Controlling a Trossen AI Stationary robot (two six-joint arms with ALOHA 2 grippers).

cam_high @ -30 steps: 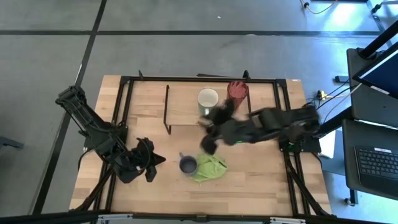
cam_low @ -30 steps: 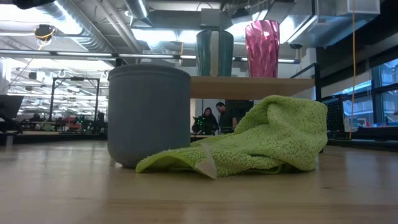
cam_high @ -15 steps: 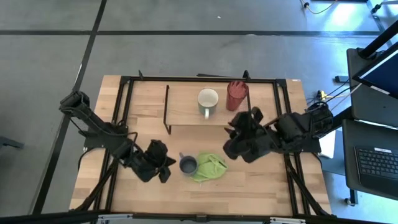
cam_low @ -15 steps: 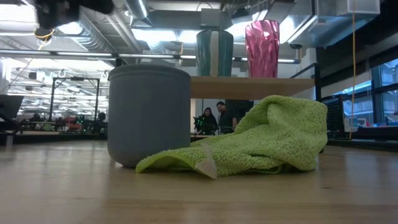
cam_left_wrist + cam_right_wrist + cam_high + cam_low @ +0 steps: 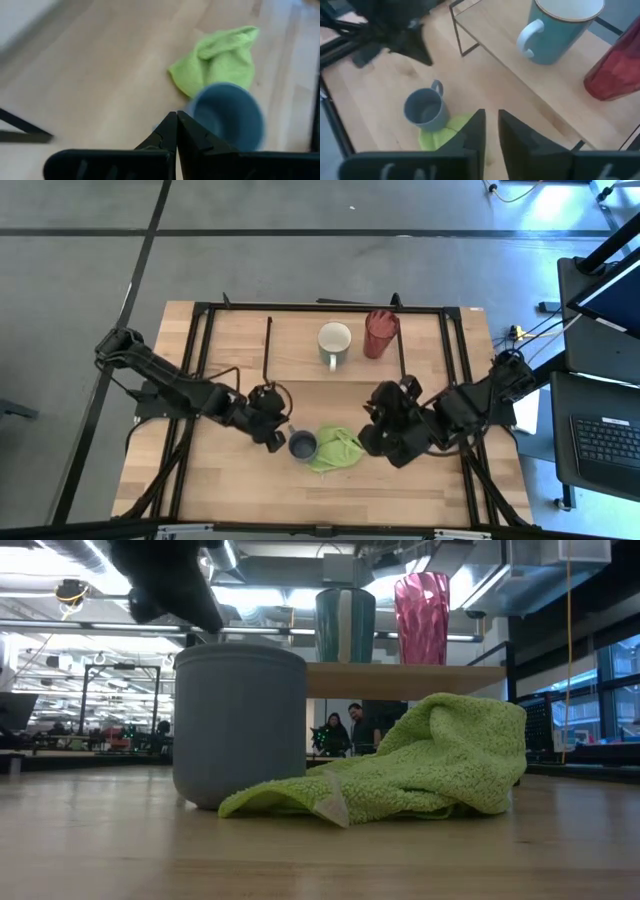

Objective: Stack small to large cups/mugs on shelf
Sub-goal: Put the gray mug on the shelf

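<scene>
The small grey-blue mug [image 5: 302,445] stands upright on the tabletop, its handle toward the far side [image 5: 436,87]. A light green cloth [image 5: 336,448] lies against its right side. The teal mug [image 5: 334,340] and the red ribbed tumbler [image 5: 380,332] stand upright on the light-wood shelf [image 5: 300,355]. My left gripper [image 5: 281,434] is shut and hovers just left of the grey-blue mug [image 5: 227,115], above its rim height in the low view [image 5: 170,585]. My right gripper [image 5: 368,430] hangs right of the cloth, its fingers [image 5: 490,120] a narrow gap apart and empty.
The shelf's thin black rod legs [image 5: 268,355] stand at the shelf board's left and right ends. Black frame rails [image 5: 455,380] run along the tabletop's sides. Bare wood lies along the near edge [image 5: 320,495]. People show far off in the room behind [image 5: 350,725].
My right gripper has drawn back from the shelf near the tumbler toward the near and right side, empty. My left gripper has gone toward the right and far side, up to the grey-blue mug. The mugs, tumbler and cloth have stayed put.
</scene>
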